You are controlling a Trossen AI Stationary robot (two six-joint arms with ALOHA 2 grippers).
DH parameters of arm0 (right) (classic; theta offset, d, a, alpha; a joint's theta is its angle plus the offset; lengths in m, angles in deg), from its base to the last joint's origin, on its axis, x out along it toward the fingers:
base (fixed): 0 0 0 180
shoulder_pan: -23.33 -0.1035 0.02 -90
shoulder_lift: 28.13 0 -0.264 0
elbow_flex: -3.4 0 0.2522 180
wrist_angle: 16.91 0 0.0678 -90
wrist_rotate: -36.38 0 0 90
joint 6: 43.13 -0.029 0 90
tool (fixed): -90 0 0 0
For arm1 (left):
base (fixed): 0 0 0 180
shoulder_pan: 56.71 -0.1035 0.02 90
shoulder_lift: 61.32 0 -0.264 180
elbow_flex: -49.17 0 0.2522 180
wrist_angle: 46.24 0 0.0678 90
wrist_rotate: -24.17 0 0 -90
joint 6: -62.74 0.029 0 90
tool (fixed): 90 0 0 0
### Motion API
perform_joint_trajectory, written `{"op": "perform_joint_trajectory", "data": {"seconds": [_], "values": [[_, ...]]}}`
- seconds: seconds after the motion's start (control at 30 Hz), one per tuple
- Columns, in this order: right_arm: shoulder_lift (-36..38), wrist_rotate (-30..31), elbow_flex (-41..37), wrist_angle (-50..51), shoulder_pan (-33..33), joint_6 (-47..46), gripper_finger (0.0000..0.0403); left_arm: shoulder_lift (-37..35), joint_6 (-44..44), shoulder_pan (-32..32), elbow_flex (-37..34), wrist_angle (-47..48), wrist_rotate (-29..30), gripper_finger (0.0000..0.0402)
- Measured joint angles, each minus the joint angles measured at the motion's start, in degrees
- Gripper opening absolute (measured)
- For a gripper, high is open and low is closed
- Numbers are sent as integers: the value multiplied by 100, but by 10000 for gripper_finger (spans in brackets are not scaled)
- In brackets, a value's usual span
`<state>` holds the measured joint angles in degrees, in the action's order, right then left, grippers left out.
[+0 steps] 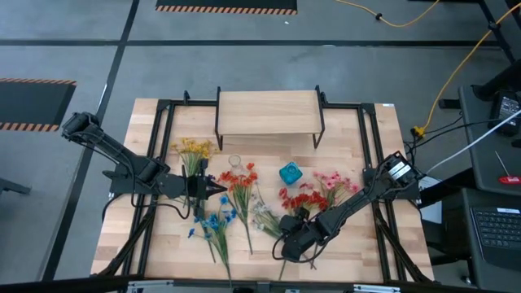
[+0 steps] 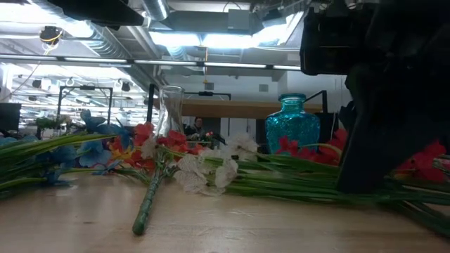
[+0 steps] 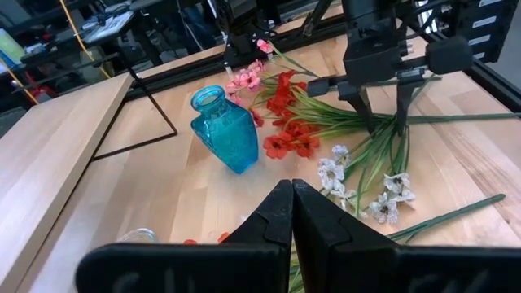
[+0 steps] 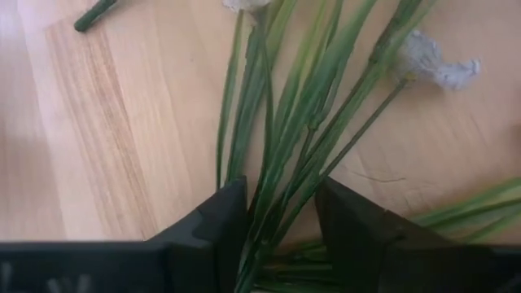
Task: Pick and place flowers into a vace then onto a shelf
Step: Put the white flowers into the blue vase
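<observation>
The right tool (image 4: 281,216) is lowered to the tabletop (image 1: 350,130) with its two dark, blocky fingers (image 4: 213,228) set partly open on either side of a bundle of thin green stems (image 4: 293,163); the stems pass through the gap, and whether the pads already press on them cannot be told. These stems belong to the white flowers (image 1: 262,213), whose small pale fabric blossoms lie ahead of the tool's fingertips, their long axis running straight forward from the tool. Just beside the tool, toward the shelf (image 1: 268,111), the red flowers (image 1: 303,198) and pink flowers (image 1: 332,181) are spread flat, heads pointing away from the tool.

The left tool (image 1: 218,189) is closed, its tapered fingers (image 3: 291,213) pressed together with nothing between them. Straight ahead of it a blue glass vase (image 3: 225,129) stands upright, faceted and textured, narrow at the neck. A clear glass vase (image 1: 235,161), slim and flared, stands upright close to this tool's tip. The yellow flowers (image 1: 194,150) lie close beside the left tool on its shelf side, the blue flowers (image 1: 213,221) on its other side, and orange-red flowers (image 1: 240,177) just past its tip.

The shelf, a light wooden plank on thin black legs, is seen well apart from both tools. The tabletop is pale, grained wood.
</observation>
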<state>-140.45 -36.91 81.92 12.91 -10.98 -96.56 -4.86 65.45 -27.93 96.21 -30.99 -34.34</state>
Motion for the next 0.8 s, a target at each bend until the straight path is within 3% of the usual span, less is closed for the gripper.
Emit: {"op": "perform_joint_trajectory", "data": {"seconds": [0.33,0.8], "values": [[48,-36,-13,8,13,-48,12,1,-1,2,0,0,-2,3],[825,-47,-9,535,7,-157,8,1,-1,2,0,2,-4,3]]}}
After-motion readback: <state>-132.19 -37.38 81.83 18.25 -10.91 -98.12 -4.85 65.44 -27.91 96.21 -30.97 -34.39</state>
